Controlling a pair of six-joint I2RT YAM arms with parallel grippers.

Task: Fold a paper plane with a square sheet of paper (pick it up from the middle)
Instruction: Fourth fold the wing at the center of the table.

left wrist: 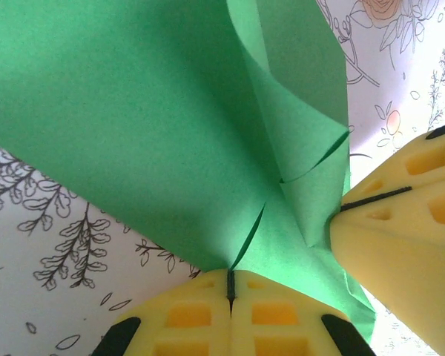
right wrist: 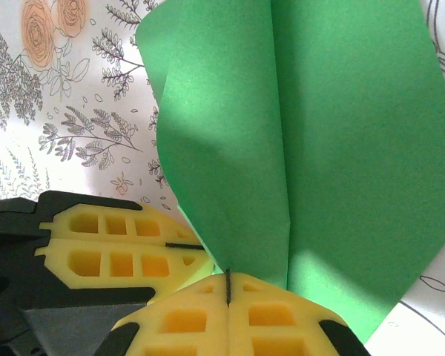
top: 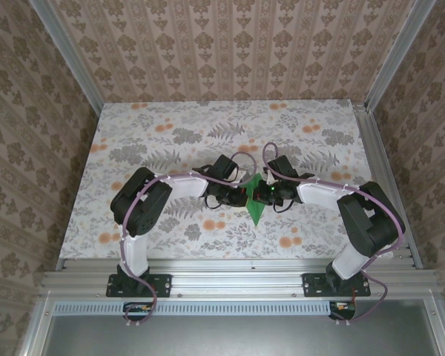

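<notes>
The green paper [top: 255,204], creased down its length, sits near the middle of the floral table [top: 170,133], its narrow end pointing toward 6 o'clock in the top view. The left gripper [top: 239,194] meets it from 9 o'clock and the right gripper [top: 269,194] from 3 o'clock. In each wrist view the yellow fingers [left wrist: 193,315] are pressed together at 6 o'clock with the sheet's edge pinched between them. The two grippers' tips are nearly touching.
</notes>
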